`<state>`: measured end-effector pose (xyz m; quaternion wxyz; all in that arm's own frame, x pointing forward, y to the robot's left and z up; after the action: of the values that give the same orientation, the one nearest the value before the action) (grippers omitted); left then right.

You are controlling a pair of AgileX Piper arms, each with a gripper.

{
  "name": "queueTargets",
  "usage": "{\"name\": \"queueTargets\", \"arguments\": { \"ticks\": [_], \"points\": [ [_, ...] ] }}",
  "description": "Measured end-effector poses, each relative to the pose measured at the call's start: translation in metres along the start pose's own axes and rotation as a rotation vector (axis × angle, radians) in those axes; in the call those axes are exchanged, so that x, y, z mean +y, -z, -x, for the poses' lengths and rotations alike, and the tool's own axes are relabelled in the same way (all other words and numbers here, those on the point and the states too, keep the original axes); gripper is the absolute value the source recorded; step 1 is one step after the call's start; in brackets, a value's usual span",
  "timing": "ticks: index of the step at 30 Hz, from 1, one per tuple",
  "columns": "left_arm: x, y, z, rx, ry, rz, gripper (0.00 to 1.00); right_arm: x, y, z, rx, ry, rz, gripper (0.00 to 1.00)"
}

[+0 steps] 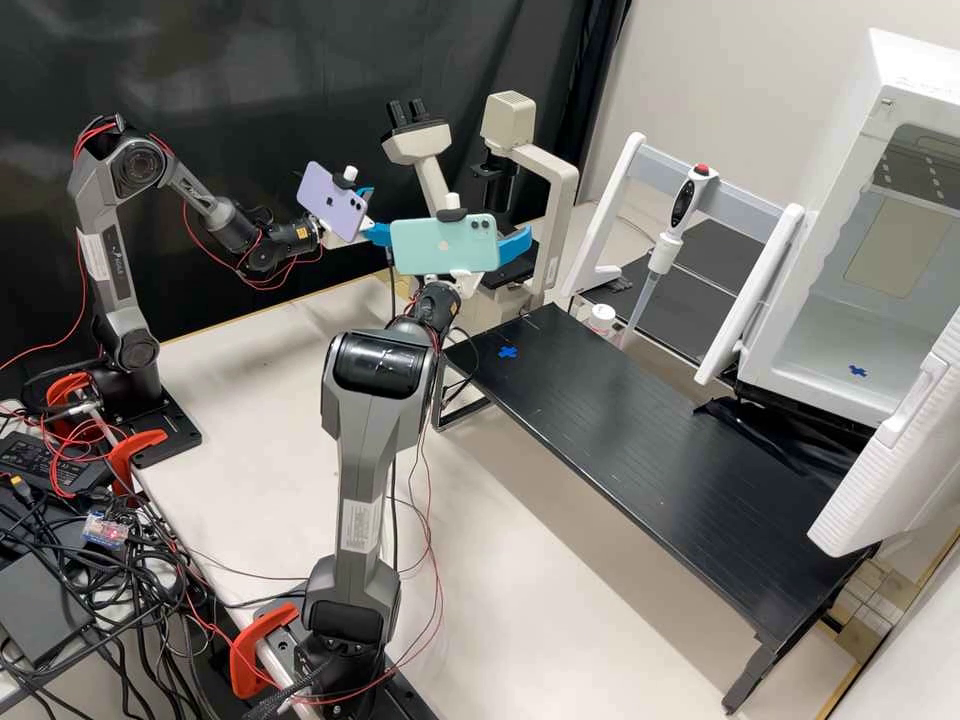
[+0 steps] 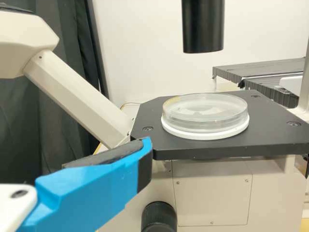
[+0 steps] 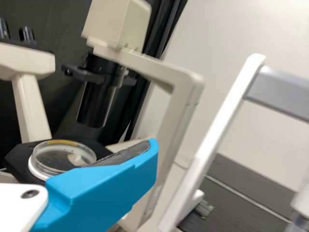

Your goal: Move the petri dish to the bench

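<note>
In the high view, my left gripper is behind the purple phone at the far side, and my right gripper is behind the mint phone, fingers spread before the microscope. The left wrist view shows the clear round petri dish lying flat on a white ring on the black microscope stage. One blue finger of the left gripper stands apart from it. From the right wrist view, the dish lies partly behind one finger of the right gripper. Both grippers stand open and hold nothing.
The microscope's arm rises beside the stage, with a black condenser tube above the dish. The black bench bears a blue cross. Beyond are a pipette on a white stand and an open white chamber.
</note>
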<state>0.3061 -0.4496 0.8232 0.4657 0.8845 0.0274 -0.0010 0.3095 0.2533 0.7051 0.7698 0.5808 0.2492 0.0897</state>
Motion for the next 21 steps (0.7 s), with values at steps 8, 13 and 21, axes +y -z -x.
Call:
{"name": "queueTargets", "arguments": {
  "ticks": [8, 13, 21],
  "points": [
    [0.000, 0.000, 0.000, 0.000, 0.000, 0.000, 1.00, -0.010, 0.010, -0.043, 0.004, 0.071, -0.019, 1.00],
    [0.000, 0.000, 0.000, 0.000, 0.000, 0.000, 1.00, -0.020, 0.011, -0.064, -0.006, 0.116, -0.033, 1.00],
    [0.000, 0.000, 0.000, 0.000, 0.000, 0.000, 1.00, -0.043, 0.002, -0.093, -0.068, 0.210, -0.108, 1.00]
  ]
}}
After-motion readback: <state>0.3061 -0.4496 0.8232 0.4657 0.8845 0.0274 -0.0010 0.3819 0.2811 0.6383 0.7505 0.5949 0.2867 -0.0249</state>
